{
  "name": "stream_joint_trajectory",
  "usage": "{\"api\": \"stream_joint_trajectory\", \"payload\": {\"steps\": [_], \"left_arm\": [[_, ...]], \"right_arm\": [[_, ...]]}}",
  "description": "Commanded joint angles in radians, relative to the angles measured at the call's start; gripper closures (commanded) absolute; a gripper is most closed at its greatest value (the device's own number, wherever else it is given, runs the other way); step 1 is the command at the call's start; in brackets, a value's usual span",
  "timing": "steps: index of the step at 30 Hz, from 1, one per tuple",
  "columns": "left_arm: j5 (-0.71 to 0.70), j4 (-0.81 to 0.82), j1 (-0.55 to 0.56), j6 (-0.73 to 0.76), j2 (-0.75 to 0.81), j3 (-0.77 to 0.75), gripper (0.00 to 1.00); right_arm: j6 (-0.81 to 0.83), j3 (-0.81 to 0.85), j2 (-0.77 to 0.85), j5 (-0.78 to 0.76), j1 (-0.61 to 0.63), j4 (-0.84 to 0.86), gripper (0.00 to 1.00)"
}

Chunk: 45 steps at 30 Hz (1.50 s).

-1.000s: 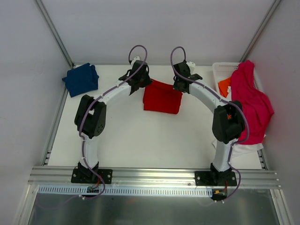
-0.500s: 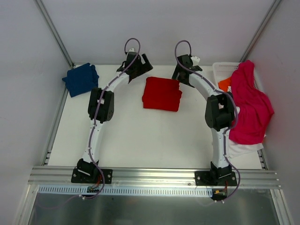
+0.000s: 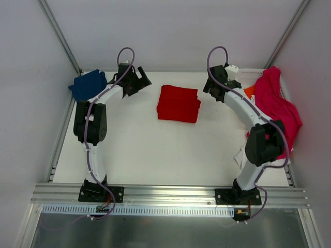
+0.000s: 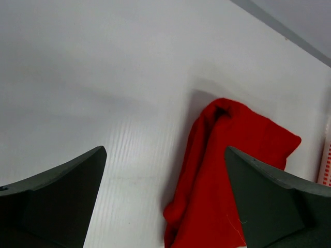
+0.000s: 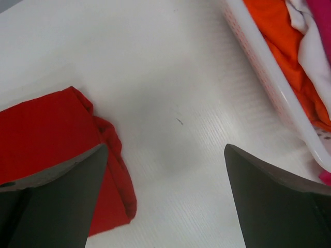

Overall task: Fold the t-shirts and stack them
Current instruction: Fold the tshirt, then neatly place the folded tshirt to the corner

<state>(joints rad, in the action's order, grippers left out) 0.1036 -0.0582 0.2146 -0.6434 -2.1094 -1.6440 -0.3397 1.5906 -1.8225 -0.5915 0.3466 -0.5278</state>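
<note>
White table (image 3: 155,150) bears folded red t-shirt (image 3: 179,103); left tool (image 4: 165,149), right tool (image 5: 165,147) gape.

Count, from the overhead view.

T-shirts: five colours, one piece of each as far as I can tell.
- One red t-shirt (image 3: 178,103), folded, centre of frame.
- One navy t-shirt (image 3: 88,87), upper left.
- One magenta-pink t-shirt (image 3: 276,111), right edge.
- One orange t-shirt (image 3: 247,93) and one white t-shirt (image 5: 310,46), bunched. Anything beneath them is hidden.

Baskets: one white basket (image 3: 240,75), upper right.

Arms: two, left arm (image 3: 90,124) and right arm (image 3: 264,144).

Grippers: two, left gripper (image 3: 138,82) and right gripper (image 3: 213,88), two fingers each.

Tables: one table (image 3: 155,150).
</note>
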Motion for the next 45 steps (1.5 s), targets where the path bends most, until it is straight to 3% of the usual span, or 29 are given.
{"api": "stream_joint_trajectory", "payload": {"steps": [1,6,12,22,32,36,37,38,39,45], "left_arm": [[0.065,0.017,0.009,-0.022,0.109,0.165,0.01],[0.165,0.122,0.014,-0.073,0.132,0.327,0.01],[0.166,0.253,0.031,-0.139,0.098,0.415,0.02],[0.159,0.27,0.1,-0.171,0.006,0.359,0.03],[0.116,0.129,0.249,-0.162,-0.107,0.176,0.07],[0.104,0.109,0.278,-0.165,-0.142,0.138,0.47],[0.096,0.101,0.284,-0.167,-0.156,0.13,0.77],[0.094,0.089,0.285,-0.17,-0.161,0.109,0.92],[0.088,0.069,0.284,-0.168,-0.165,0.101,1.0],[0.056,0.064,0.29,-0.125,-0.152,0.092,1.0]], "right_arm": [[-0.028,-0.145,0.184,-0.014,0.015,0.032,0.0],[-0.051,-0.29,0.325,-0.039,0.051,0.017,0.01],[-0.076,-0.48,0.526,-0.051,0.063,0.014,0.01],[-0.058,-0.575,0.724,-0.091,0.063,-0.049,0.0],[-0.07,-0.643,0.782,-0.102,0.061,-0.052,0.01],[-0.071,-0.659,0.801,-0.105,0.055,-0.051,0.01],[-0.071,-0.667,0.805,-0.105,0.051,-0.049,0.0],[-0.071,-0.67,0.816,-0.106,0.048,-0.051,0.01],[-0.071,-0.673,0.821,-0.103,0.045,-0.051,0.01],[-0.079,-0.69,0.829,-0.088,0.032,-0.047,0.0]]}}
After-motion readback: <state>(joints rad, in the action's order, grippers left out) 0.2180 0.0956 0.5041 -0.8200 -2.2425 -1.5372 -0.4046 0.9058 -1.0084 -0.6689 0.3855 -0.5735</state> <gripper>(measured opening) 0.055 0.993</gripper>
